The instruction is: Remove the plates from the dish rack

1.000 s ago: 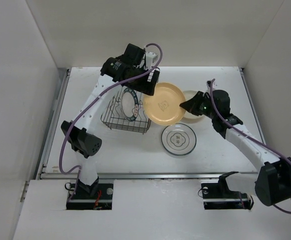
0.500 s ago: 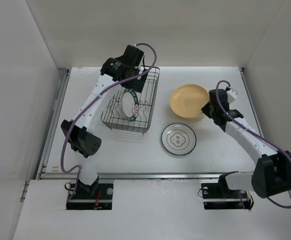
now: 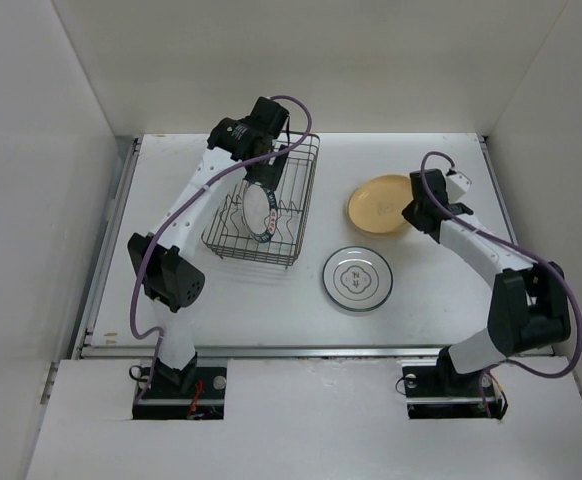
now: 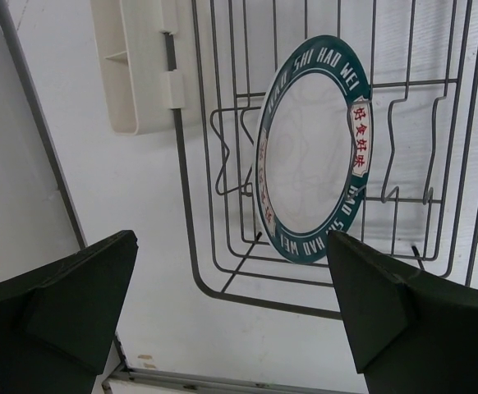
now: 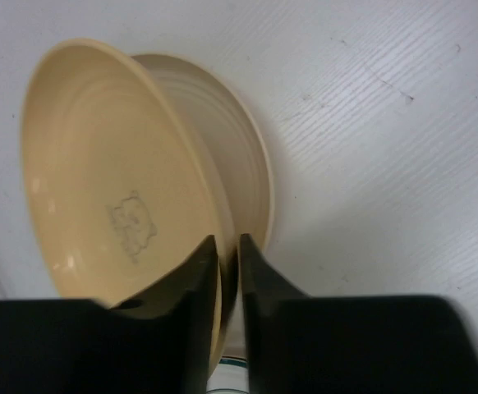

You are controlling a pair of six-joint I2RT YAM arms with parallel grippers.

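The dark wire dish rack (image 3: 293, 190) stands left of centre. One white plate with a blue-green rim (image 3: 257, 212) stands upright between its tines; in the left wrist view this plate (image 4: 313, 148) sits inside the rack wires (image 4: 183, 172). My left gripper (image 3: 269, 168) hovers above the rack, open and empty (image 4: 231, 242). My right gripper (image 3: 412, 212) is starting to open on the rim of a tan-yellow plate (image 3: 379, 204), which lies tilted on a second tan plate (image 5: 243, 148). The wrist view shows the jaws (image 5: 227, 242) around the rim of the upper plate (image 5: 116, 189). A patterned white plate (image 3: 357, 279) lies flat on the table.
A cream plastic holder (image 4: 136, 66) hangs on the rack's side. White walls enclose the table on the left, back and right. The table's front edge (image 3: 301, 350) runs just beyond the arm bases.
My right gripper has carried the tan plate right and down onto the other tan plate. My left gripper has drawn back from it and now sits over the rack, open.
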